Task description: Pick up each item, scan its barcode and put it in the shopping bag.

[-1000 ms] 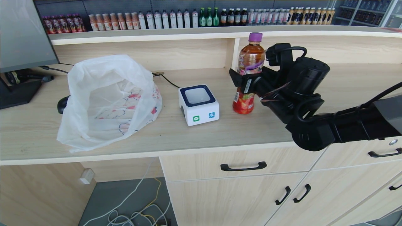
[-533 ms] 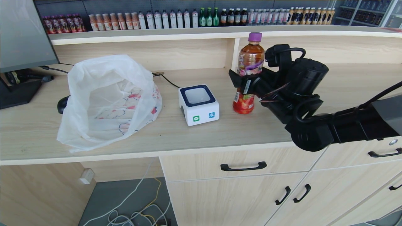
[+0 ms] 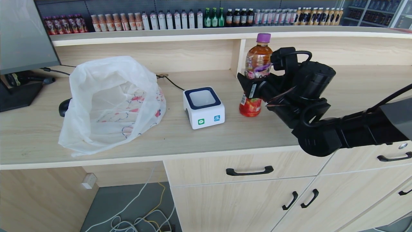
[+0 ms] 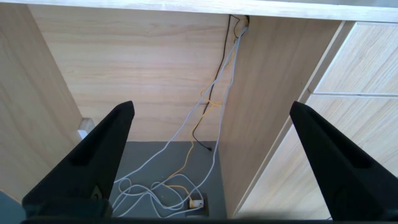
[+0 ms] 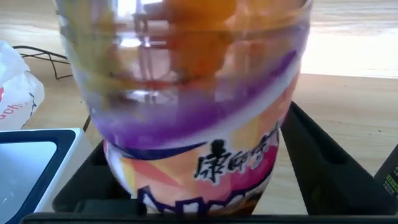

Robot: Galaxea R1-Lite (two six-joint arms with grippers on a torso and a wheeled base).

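A tea bottle (image 3: 257, 61) with a purple cap stands on the wooden counter (image 3: 193, 138), right of the white barcode scanner (image 3: 203, 107). My right gripper (image 3: 257, 81) is closing on the bottle at its label, one finger on either side of it. In the right wrist view the bottle (image 5: 199, 112) sits close up between the fingers (image 5: 323, 165), with the scanner's corner (image 5: 31, 168) beside it. The white shopping bag (image 3: 109, 103) lies open-mouthed at the counter's left. My left gripper (image 4: 211, 155) hangs open below the counter, holding nothing.
A monitor (image 3: 25, 32) and a black mouse (image 3: 64, 107) sit at the far left, with a cable (image 3: 170, 82) running behind the scanner. A raised shelf with a divider (image 3: 238, 54) stands just behind the bottle. Loose cables (image 4: 186, 186) lie on the floor under the counter.
The right gripper has begun to close, and the bottle stands almost where it did. Bag and scanner have not moved.
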